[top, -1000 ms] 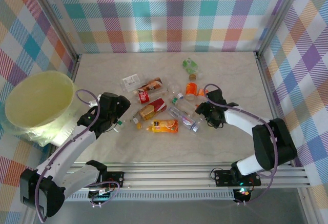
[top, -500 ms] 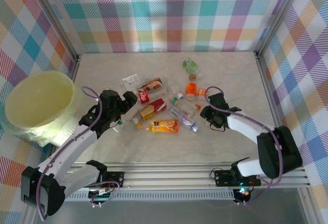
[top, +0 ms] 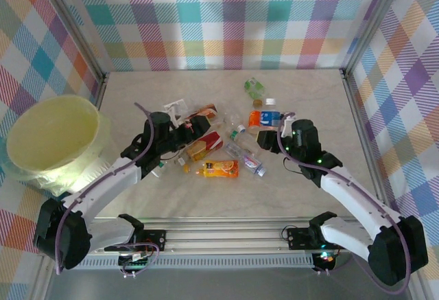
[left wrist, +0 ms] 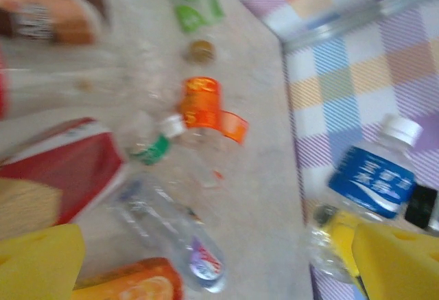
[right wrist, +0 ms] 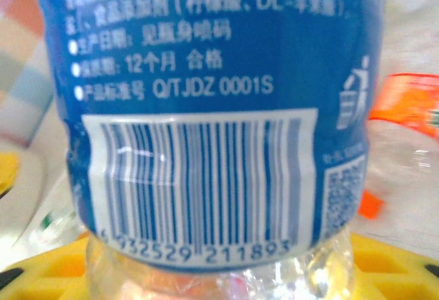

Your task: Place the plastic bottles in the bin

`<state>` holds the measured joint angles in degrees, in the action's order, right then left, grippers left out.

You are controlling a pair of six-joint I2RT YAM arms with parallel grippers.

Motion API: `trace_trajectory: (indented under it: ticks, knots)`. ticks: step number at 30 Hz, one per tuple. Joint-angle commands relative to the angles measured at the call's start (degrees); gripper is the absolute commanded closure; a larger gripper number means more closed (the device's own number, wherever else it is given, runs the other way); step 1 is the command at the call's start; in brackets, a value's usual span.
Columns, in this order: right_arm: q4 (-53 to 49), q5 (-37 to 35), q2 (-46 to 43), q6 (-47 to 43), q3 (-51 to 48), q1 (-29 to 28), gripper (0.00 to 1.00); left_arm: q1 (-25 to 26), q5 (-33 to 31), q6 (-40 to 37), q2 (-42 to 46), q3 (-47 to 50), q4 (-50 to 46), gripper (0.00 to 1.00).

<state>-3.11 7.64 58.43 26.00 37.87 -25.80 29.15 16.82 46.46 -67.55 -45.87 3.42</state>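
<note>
Beige marbled table [top: 309, 197] carries everything. The pale yellow-green bin [top: 27, 166] stands at the left, well apart from the bottles. The left gripper [top: 191, 132] hangs over the heap of plastic bottles [top: 204, 147] in the middle of the table, its yellow fingers [left wrist: 38, 262] spread wide with nothing between them. The right gripper [top: 280, 123] is clamped on a blue-labelled bottle [right wrist: 206, 73], squeezing the clear part below the label, with the white cap [top: 271, 101] pointing away from the arm's base. On the table lie a red-labelled bottle [left wrist: 68, 169], an orange-labelled bottle [left wrist: 202, 101] and, farther back, a green bottle [left wrist: 188, 1]. A small brown cap [left wrist: 200, 51] sits on a bottle's neck between the green label and the orange one.
</note>
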Motion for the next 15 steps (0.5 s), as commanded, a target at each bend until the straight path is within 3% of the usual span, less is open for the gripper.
trace_trajectory:
  ticks: [1,8,15]
  knots:
    - [6.3,14.43,1.23,-3.61,2.29,-0.88,0.48,2.49,8.97,-4.18,-2.09,-4.86,7.75,0.0]
    - [12.99,24.86,2.72,-3.72,2.38,-2.82,0.48,7.26,12.12,-8.04,-8.6,-12.09,7.35,0.0]
    - [14.0,29.49,4.61,-2.63,4.55,-4.17,0.47,10.49,14.05,-10.9,-13.71,-17.63,6.31,0.0]
